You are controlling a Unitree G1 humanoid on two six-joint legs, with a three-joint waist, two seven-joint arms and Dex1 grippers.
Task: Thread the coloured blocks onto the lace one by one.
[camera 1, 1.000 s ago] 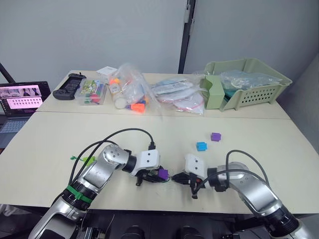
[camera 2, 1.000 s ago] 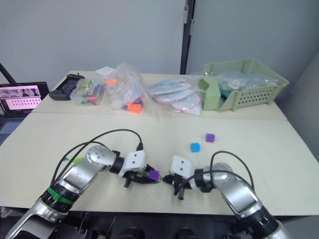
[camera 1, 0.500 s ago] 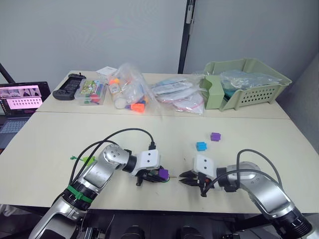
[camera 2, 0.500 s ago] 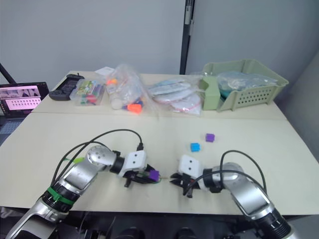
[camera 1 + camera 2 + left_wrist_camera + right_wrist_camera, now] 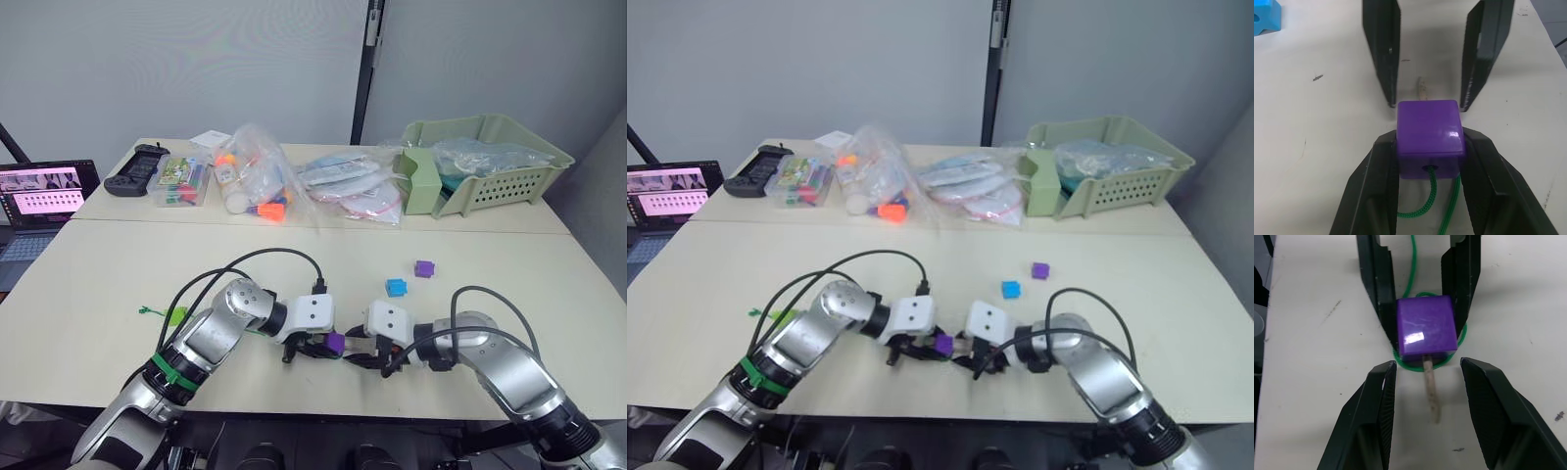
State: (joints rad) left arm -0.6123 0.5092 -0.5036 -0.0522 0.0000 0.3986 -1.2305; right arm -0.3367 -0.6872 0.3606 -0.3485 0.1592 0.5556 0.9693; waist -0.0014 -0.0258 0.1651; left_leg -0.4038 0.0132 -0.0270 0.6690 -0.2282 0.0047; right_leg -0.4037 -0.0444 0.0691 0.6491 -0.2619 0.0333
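Note:
My left gripper [image 5: 1430,147] is shut on a purple cube [image 5: 1430,129] near the table's front edge. The green lace [image 5: 1427,205] enters the cube's hole. Its pale stiff tip [image 5: 1431,391] sticks out of the far side. My right gripper [image 5: 1427,366] faces the cube, open, with one finger on each side of that tip and not touching it. A blue cube [image 5: 396,287] and a second purple cube [image 5: 423,268] lie on the table beyond my right gripper. A lime green block [image 5: 177,315] lies left of my left arm.
Along the table's far side are a game controller [image 5: 137,168], a clear box of pens [image 5: 183,181], clear bags of toys [image 5: 257,181] and a pale green basket [image 5: 490,162]. A laptop [image 5: 39,196] stands off the table's left edge.
My left gripper has carried the purple cube a little to the right. My right gripper drew away to the right, then came back and now straddles the lace's tip.

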